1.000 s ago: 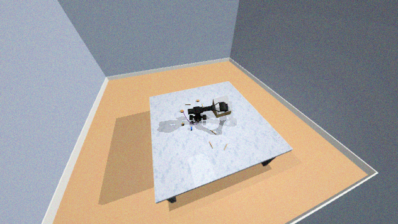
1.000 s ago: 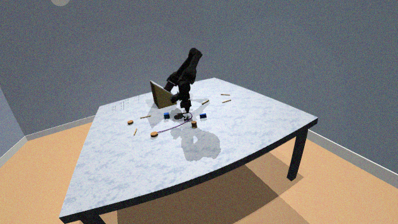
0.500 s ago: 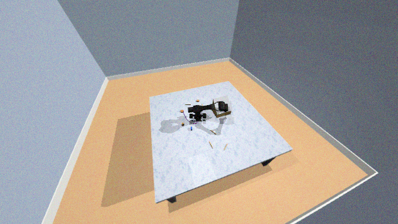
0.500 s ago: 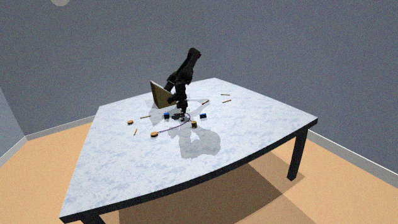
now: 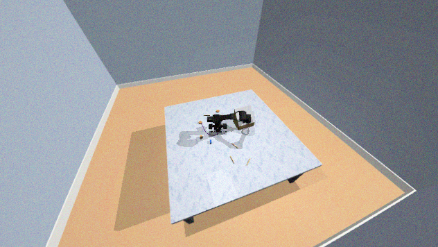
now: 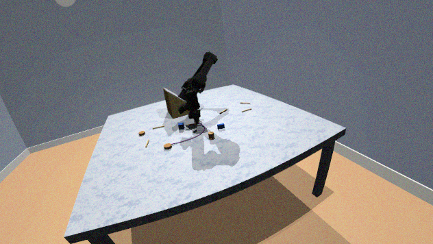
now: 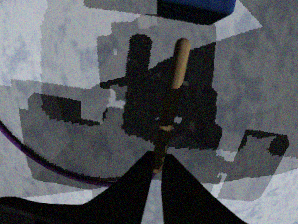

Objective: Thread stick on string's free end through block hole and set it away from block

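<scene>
The stick (image 7: pixel 181 65) is grasped by the gripper (image 5: pixel 217 130) (image 6: pixel 196 123) (image 7: pixel 158 159) above the table (image 5: pixel 197 191) (image 6: pixel 137 192), between the left and right corners as seen in the exterior view. The string (image 6: pixel 188 140) (image 7: pixel 60 175) is seen to curve from the grip to its button (image 5: pixel 199 122) (image 6: pixel 167 146), on the side of the left edge. A 2nd button (image 6: pixel 142 133) is placed nearer that edge, with 2 loose sticks (image 6: pixel 158 127) (image 6: pixel 147 143) nearby; 3 others (image 6: pixel 223 111) (image 6: pixel 246 110) (image 6: pixel 244 103) are grouped toward the far corner. The gripper is flanked by 2 blue pieces (image 6: pixel 181 126) (image 6: pixel 220 126); a small brown cylinder (image 6: pixel 211 135) is set toward the near edge. The hole cannot be made out, nor can the holed block be identified with certainty.
</scene>
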You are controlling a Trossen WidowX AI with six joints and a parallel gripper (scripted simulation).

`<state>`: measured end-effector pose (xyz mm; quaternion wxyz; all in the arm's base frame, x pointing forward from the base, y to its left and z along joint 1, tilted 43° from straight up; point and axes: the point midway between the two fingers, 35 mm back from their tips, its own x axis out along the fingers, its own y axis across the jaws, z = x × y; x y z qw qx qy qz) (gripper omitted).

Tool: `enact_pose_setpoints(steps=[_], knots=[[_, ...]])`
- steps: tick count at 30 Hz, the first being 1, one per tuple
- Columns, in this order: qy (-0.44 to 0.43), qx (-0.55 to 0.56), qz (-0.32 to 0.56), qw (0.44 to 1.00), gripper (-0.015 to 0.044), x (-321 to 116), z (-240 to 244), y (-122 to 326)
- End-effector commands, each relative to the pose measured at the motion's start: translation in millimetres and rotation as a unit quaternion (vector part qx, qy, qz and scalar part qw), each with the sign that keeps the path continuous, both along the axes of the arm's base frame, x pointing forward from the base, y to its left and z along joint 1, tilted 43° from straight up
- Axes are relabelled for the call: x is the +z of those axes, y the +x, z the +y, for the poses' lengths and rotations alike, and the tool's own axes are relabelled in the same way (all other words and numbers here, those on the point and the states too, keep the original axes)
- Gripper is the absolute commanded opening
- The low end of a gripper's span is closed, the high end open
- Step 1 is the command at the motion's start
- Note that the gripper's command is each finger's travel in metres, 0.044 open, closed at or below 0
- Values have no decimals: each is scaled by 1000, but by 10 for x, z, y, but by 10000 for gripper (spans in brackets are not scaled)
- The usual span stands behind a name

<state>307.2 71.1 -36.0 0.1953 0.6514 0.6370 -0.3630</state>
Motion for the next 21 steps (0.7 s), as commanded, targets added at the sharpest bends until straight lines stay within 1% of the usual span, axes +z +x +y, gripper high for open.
enact_pose_setpoints(steps=[1,21], knots=[[-1,0,-1,1000,0,-39,-46,-16],[-1,0,-1,1000,0,-187,-222,-65]])
